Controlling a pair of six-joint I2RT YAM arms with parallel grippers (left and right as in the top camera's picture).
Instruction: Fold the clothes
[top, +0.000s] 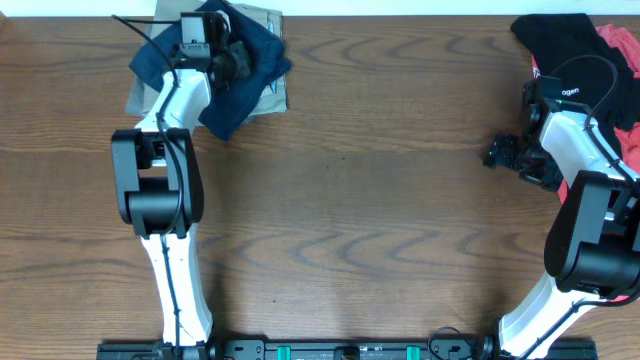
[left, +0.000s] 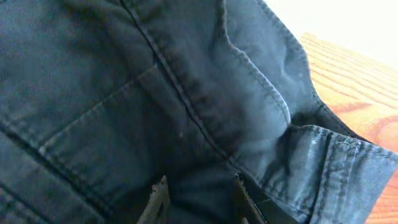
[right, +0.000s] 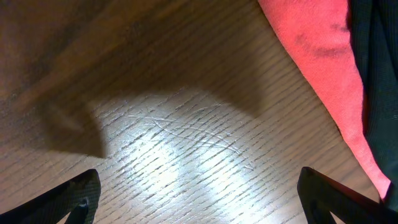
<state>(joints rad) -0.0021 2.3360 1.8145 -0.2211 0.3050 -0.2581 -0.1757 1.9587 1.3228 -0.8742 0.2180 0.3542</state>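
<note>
Dark navy shorts (top: 262, 58) lie crumpled at the table's back left, on top of folded khaki shorts (top: 275, 97). My left gripper (top: 238, 64) sits low on the navy shorts. In the left wrist view the navy fabric (left: 186, 93) with its seams and hem fills the picture. There my left gripper (left: 199, 198) has its fingers apart, with dark cloth lying between and under them. My right gripper (top: 500, 152) hovers over bare wood at the right. In the right wrist view the right gripper (right: 199, 199) is wide open with nothing in it.
A pile of black cloth (top: 555, 35) and red cloth (top: 620, 45) lies at the back right corner. Its red edge (right: 317, 62) and a black piece (right: 379, 74) show beside my right gripper. The wooden table (top: 350, 200) stretches between the arms.
</note>
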